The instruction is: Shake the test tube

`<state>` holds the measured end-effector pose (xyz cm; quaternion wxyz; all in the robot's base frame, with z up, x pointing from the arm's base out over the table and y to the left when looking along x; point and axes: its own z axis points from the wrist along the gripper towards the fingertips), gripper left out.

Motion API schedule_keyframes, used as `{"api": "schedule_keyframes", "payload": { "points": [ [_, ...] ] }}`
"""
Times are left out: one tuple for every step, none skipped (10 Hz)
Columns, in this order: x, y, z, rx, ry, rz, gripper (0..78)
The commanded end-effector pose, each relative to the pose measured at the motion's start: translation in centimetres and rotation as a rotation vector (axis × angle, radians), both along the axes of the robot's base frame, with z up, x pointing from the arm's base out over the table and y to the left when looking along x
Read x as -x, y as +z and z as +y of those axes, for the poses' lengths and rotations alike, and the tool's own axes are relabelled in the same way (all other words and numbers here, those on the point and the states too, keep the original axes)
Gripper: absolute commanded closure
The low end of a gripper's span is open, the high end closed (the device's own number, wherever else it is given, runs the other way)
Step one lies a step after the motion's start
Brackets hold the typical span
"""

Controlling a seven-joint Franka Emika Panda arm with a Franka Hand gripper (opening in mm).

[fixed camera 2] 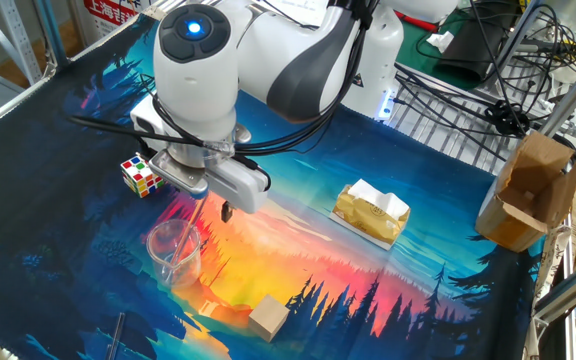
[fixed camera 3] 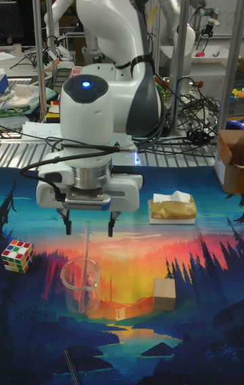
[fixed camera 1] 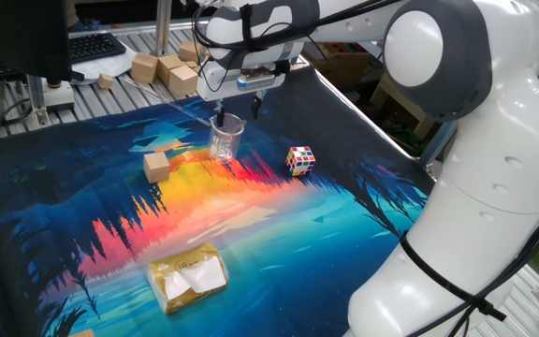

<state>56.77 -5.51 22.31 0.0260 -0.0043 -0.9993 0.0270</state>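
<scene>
The test tube (fixed camera 3: 84,263) is a thin see-through tube standing nearly upright inside the clear glass beaker (fixed camera 3: 70,288), with its top poking above the rim. It shows as a faint slanted line in the beaker in the other fixed view (fixed camera 2: 186,240). My gripper (fixed camera 3: 89,226) hangs open just above the beaker (fixed camera 1: 225,139), one finger on each side of the tube's top, with a gap between each finger and the tube. The gripper (fixed camera 1: 237,110) also shows from the side, and again over the beaker (fixed camera 2: 173,255) in the other fixed view (fixed camera 2: 211,208).
A Rubik's cube (fixed camera 1: 299,160) and a wooden block (fixed camera 1: 157,167) lie on either side of the beaker. A yellow tissue packet (fixed camera 1: 188,276) lies farther off on the mat. A thin dark rod (fixed camera 2: 116,335) rests near the mat's edge. Several wooden blocks (fixed camera 1: 162,67) sit off the mat, and a cardboard box (fixed camera 2: 528,190) sits on its corner.
</scene>
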Motion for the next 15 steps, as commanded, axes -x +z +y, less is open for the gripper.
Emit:
{"api": "schedule_keyframes", "payload": {
  "points": [
    [0.68,0.1,1.18,-0.003,-0.003,0.003,0.1],
    [0.82,0.0,1.27,-0.003,-0.004,0.002,0.1],
    [0.94,-0.08,1.34,-0.003,-0.003,0.001,0.1],
    [1.18,-0.24,1.46,-0.003,-0.005,0.001,0.1],
    [1.41,-0.39,1.56,-0.002,-0.008,-0.004,0.1],
    [1.42,-0.33,1.51,-0.001,-0.006,-0.004,0.1],
    [1.31,-0.29,1.38,-0.001,-0.004,-0.002,0.1],
    [1.06,-0.21,1.12,-0.002,0.001,-0.001,0.1],
    [1.06,-0.21,1.11,-0.002,0.005,0.0,0.1],
    [1.04,-0.21,1.1,-0.001,0.007,0.0,0.1],
    [0.93,-0.14,1.03,-0.001,0.011,0.002,0.1],
    [0.9,-0.11,1.0,-0.001,0.012,0.003,0.1],
    [0.81,-0.14,0.84,-0.003,0.021,0.004,0.1],
    [0.79,-0.22,0.7,-0.004,0.026,0.003,0.1],
    [0.76,-0.28,0.59,-0.005,0.028,0.002,0.1]
  ]
}}
